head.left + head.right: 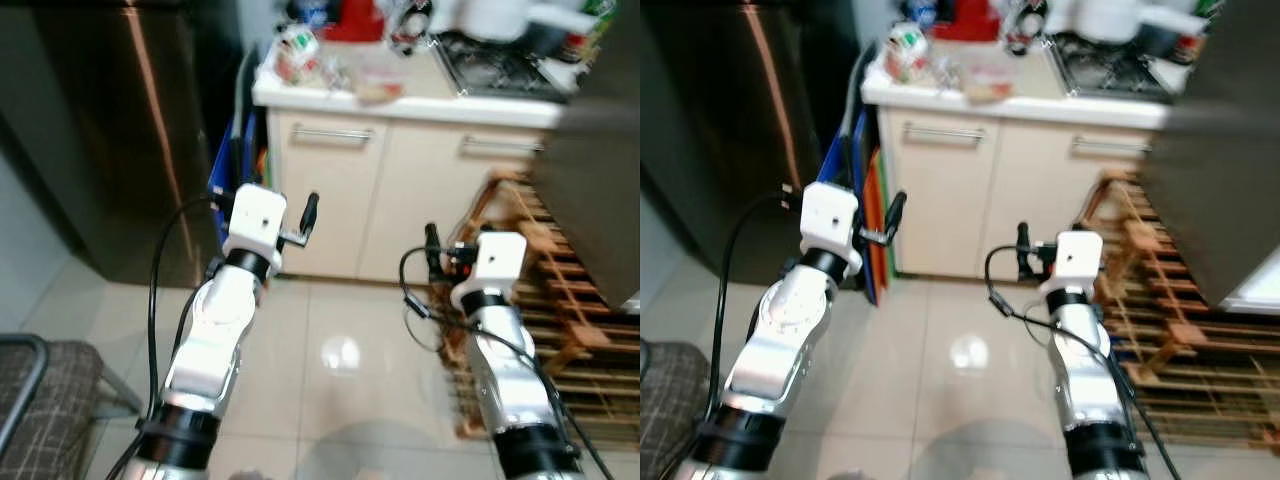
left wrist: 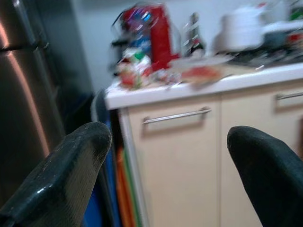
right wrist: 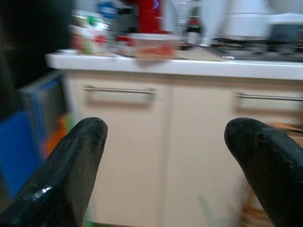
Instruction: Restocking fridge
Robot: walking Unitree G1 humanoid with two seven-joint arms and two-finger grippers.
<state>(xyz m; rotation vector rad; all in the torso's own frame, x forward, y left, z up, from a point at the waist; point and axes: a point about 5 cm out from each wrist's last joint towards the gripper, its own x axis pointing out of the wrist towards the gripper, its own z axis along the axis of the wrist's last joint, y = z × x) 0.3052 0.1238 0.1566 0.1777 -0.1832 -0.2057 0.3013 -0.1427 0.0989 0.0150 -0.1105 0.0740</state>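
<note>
Kitchen counter (image 1: 420, 100) with food (image 1: 298, 52) is lying ahead, so the robot is best approaching squarely, left claw (image 2: 165, 156) and right claw (image 3: 165, 156) both spread wide, holding nothing.

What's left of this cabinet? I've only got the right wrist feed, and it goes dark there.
Observer: A tall dark steel fridge, door shut, just past the blue boards.
Operator: Anything on the other side?
Observer: A wooden slatted rack on the floor, close beside the right gripper.
Operator: Left gripper?
Observer: The left gripper is held up facing the cabinet, jaws open, nothing in them.
</note>
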